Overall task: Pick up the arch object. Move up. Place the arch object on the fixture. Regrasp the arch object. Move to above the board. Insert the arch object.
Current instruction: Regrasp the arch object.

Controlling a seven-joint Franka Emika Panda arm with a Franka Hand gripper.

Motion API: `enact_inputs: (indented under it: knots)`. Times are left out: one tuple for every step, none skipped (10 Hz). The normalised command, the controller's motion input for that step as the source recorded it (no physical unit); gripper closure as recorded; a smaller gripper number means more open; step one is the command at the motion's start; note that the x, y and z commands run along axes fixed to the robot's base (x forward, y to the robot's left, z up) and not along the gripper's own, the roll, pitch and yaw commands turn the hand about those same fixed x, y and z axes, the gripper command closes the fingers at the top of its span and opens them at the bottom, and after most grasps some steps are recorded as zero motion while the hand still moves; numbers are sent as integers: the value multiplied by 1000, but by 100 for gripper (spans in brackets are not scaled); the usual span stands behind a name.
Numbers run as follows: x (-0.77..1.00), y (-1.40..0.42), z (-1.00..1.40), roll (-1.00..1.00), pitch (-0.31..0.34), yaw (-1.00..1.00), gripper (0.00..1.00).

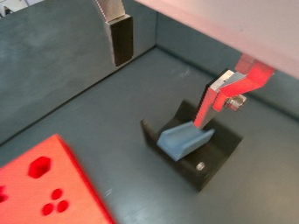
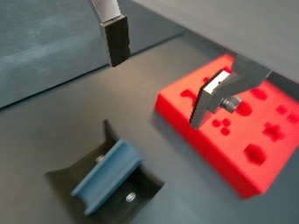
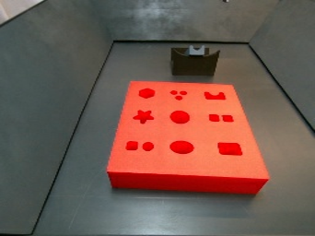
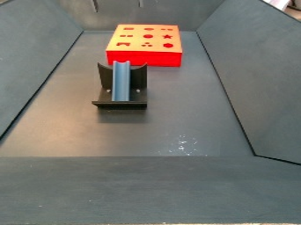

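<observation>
Grey table (image 4: pixel 177 114) carries the fixture (image 4: pixel 120 95), the arch (image 4: pixel 121 79) resting in it. My hand (image 1: pixel 176 70) hovers above, fingers (image 1: pixel 121 39) spread wide, holding nothing. Board (image 3: pixel 185 138) sits apart.

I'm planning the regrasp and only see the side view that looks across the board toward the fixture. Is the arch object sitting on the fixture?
Observer: Yes. In a side view the arch object lies along the dip of the fixture.
Operator: Is the gripper holding it?
Observer: No. In both wrist views the gripper is open and apart from the arch object, with nothing between its fingers.
Operator: Anything between fixture and board?
Observer: No. Only bare floor separates the fixture from the board.
</observation>
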Motion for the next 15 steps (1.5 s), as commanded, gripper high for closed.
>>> enact_inputs:
  knots:
    - [-17,-23,-2,1000,-1,15,0]
    - [-16,-20,2,1000,0,16,0]
    - [-9,-20,8,1000,4,18,0]
    - [-3,-21,9,1000,7,19,0]
    - [11,-23,4,1000,15,22,0]
    - [25,-24,-12,1000,21,24,0]
    - [40,-23,-15,1000,32,29,0]
    - [57,-29,-15,1000,46,35,0]
    - [71,-30,-21,1000,61,42,0]
    - [82,-31,-20,1000,79,50,0]
    - [91,-34,-16,1000,102,62,0]
    - [102,-41,-19,1000,137,85,0]
    - [109,-42,-26,1000,165,111,0]
    - [111,-45,-22,916,178,141,0]
    - [111,-48,-26,736,165,160,0]
